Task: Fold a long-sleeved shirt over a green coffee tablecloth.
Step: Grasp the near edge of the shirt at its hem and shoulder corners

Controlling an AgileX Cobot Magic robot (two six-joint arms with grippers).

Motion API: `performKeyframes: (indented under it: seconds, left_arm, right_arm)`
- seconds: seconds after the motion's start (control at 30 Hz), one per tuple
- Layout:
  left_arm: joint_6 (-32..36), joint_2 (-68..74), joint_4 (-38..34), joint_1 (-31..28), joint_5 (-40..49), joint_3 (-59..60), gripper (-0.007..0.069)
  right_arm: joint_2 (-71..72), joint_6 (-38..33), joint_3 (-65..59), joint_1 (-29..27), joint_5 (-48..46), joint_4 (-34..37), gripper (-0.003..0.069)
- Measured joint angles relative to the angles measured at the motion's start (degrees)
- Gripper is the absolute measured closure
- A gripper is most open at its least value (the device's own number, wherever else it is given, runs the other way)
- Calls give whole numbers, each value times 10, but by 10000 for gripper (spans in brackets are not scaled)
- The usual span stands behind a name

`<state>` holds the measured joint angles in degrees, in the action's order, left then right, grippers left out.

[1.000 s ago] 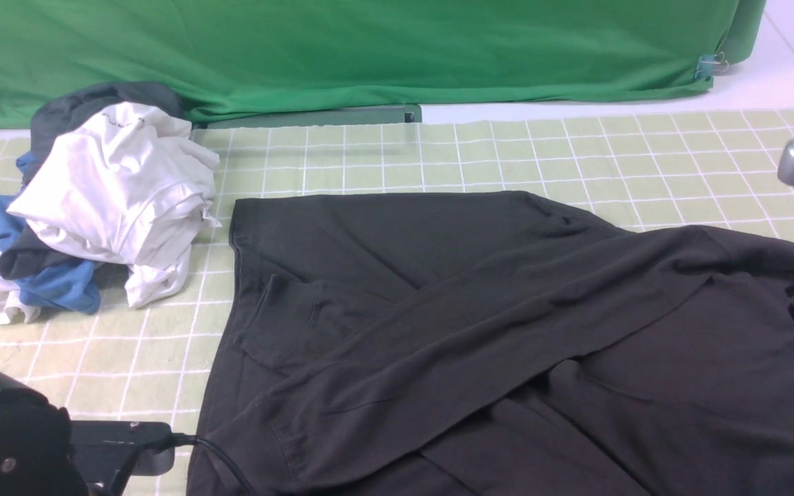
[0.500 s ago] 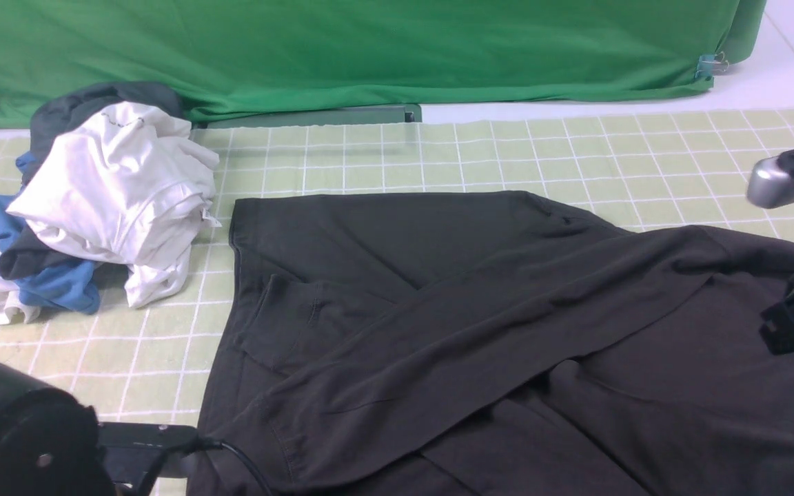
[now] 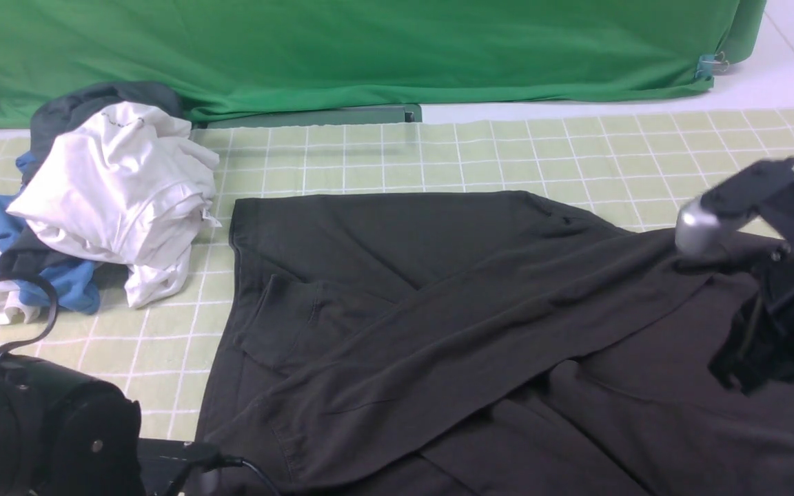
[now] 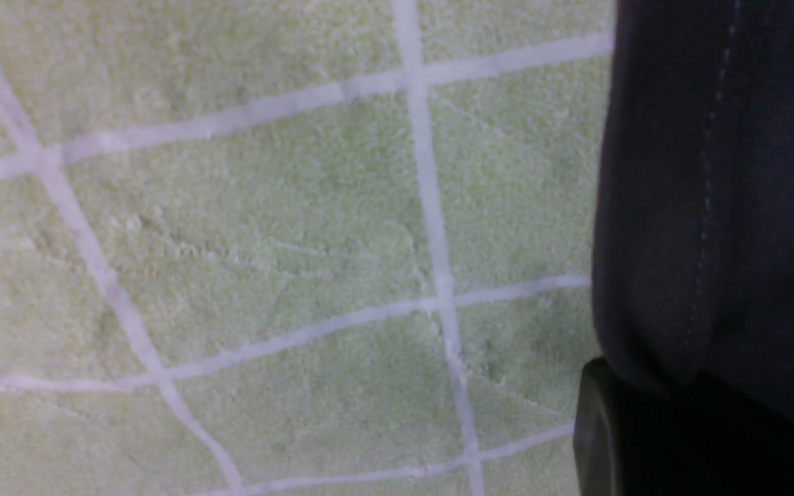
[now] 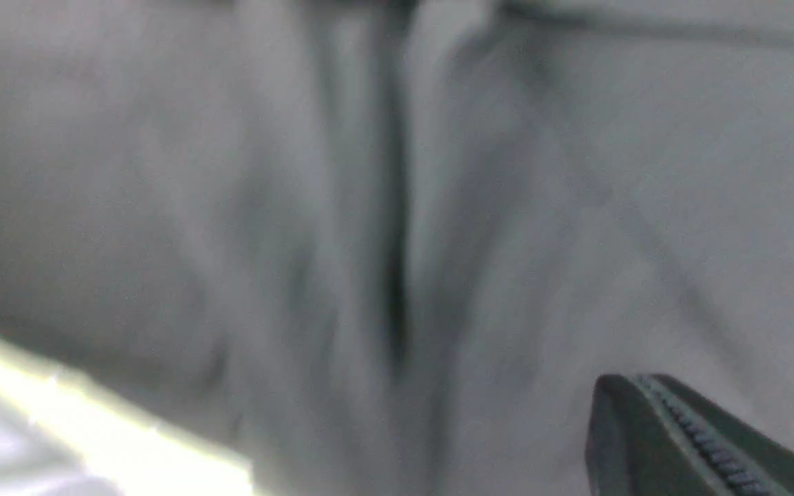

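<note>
Pale green gridded tablecloth (image 3: 383, 162) lies beneath a black long-sleeved shirt (image 3: 480, 324), with a deep green sheet (image 3: 369, 55) hanging behind and a heap of white (image 3: 121, 186), blue (image 3: 66, 282) and dark garments at the robot's far left. Spread across the middle and right of the cloth and running out of the near edge of the front view, the shirt has one sleeve laid diagonally over its body, a sign that folding is under way but far from finished. At the near left edge, the left gripper (image 4: 652, 386) has closed on the shirt's stitched border, its jaws nearly shut and hardly changed over the past second, as the arm shifted slightly inward. That gives the robot one hold on the fabric, and the next move probably calls for lifting that edge and carrying it over the body. On the other side, the right arm (image 3: 783, 275) has swung in from the right margin over the past second and now reaches above the shirt, its gripper (image 5: 666, 441) closed with no fabric seen between the tips. Approaching shut, it would need to open before taking a matching hold; a lift by the left alone could drag the cloth askew or disturb the laid sleeve
</note>
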<state>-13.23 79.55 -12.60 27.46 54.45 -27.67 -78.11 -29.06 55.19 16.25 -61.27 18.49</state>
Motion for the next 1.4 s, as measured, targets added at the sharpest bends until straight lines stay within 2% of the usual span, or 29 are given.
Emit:
performKeyframes:
  seconds: [0.13, 0.37, 0.47, 0.5, 0.53, 0.6, 0.73, 0.77, 1.0, 1.2, 1.3, 1.33, 1.37, 1.4]
  left_arm:
    - [-8, -23, 21, 0, 45, -23, 603]
    - [-33, -96, 42, 0, 122, -48, 603]
    - [-43, -114, 52, 0, 137, -48, 603]
    - [-44, -115, 54, 0, 137, -48, 603]
    - [-46, -118, 58, 0, 137, -48, 603]
    - [-46, -120, 63, 0, 138, -48, 603]
    - [-46, -121, 65, 0, 136, -48, 603]
    - [-46, -121, 65, 0, 135, -48, 603]
    - [-48, -121, 66, 0, 131, -48, 603]
    - [-48, -121, 66, 0, 128, -48, 603]
    - [-48, -121, 66, 0, 117, -48, 603]
    - [-48, -121, 66, 0, 117, -48, 603]
    - [-53, -121, 66, 0, 111, -48, 603]
    - [-60, -121, 66, 0, 109, -50, 603]
  right_arm:
    - [8, -10, -25, 32, -25, 0, 659]
    - [19, -8, -132, 153, 8, -6, 639]
    - [20, 13, -175, 192, 34, -13, 546]
    - [20, 15, -179, 193, 35, -14, 538]
    - [20, 17, -191, 204, 39, -15, 461]
    - [20, 18, -208, 216, 49, -15, 359]
    - [20, 19, -229, 229, 85, -23, 259]
    - [20, 21, -231, 229, 89, -25, 257]
    - [-6, 46, -233, 232, 137, -85, 270]
    - [-31, 46, -233, 232, 130, -82, 292]
    - [-31, 46, -233, 232, 128, -82, 412]
    - [-31, 46, -233, 232, 128, -82, 424]
    - [-31, 45, -233, 232, 128, -82, 542]
    - [-31, 45, -233, 232, 128, -82, 582]
